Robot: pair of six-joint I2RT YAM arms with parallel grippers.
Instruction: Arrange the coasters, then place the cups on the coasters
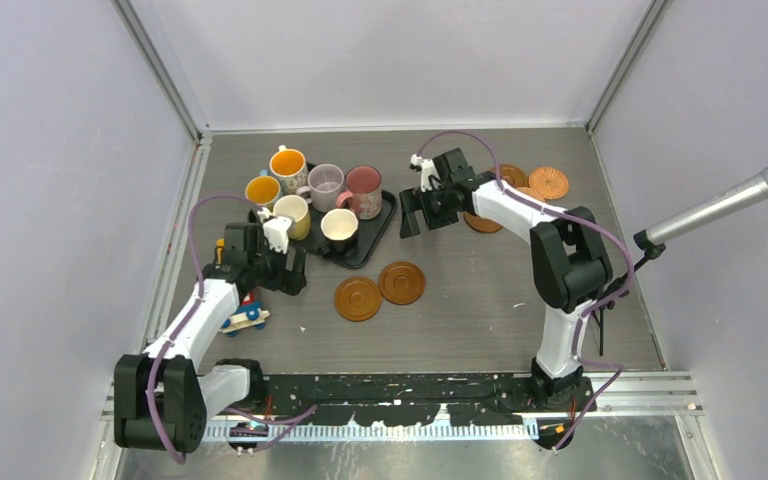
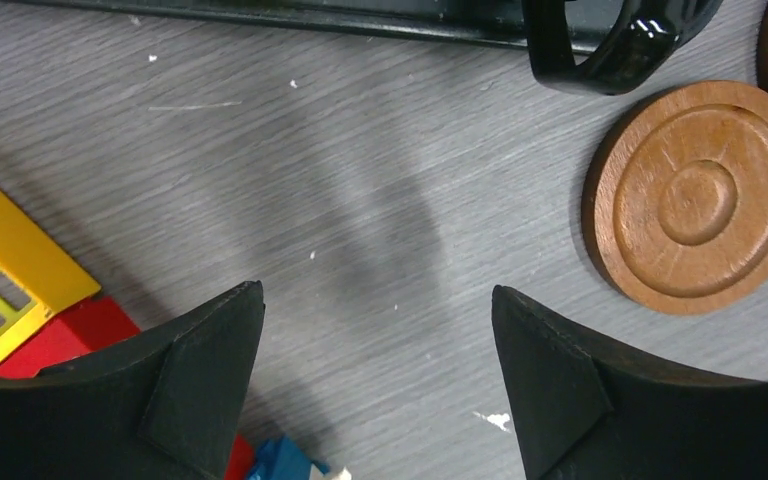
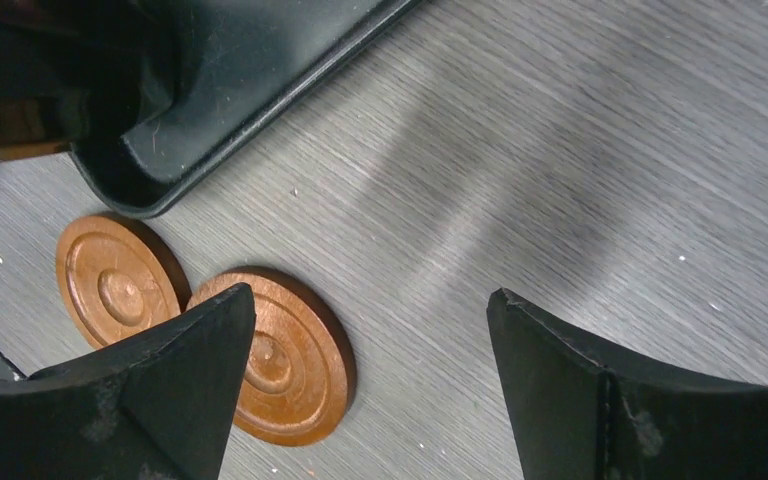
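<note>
Grey wood-grain table [image 1: 480, 300] shows in all three views. From above I see the black tray [image 1: 368, 243] at back left carrying all six cups [image 1: 325, 182], none on a coaster. Two coasters [image 1: 358, 298] lie touching on the bare table just in front of the tray. The rest sit at back right [image 1: 548, 183], partly under the right arm, so I can't count them from here. The left gripper [image 1: 288, 272] hangs by the tray's near left corner, next to a toy [image 1: 245, 315] of coloured blocks. The right gripper [image 1: 422, 215] hovers just off the tray's right end. Only the wrist cameras let me judge the jaws. On the left wrist they stand wide apart over bare table and hold nothing. The toy's yellow, red and blue parts are at lower left, the tray edge and the black cup's handle [image 2: 610, 50] are along the top, and one coaster is to the right, clear of the fingers. On the right wrist the jaws are also spread with nothing between them. That view shows the tray corner at upper left and the middle pair of coasters, the nearer one partly behind the left finger [image 3: 190, 390]. The cups' colours show only in the top view.
</note>
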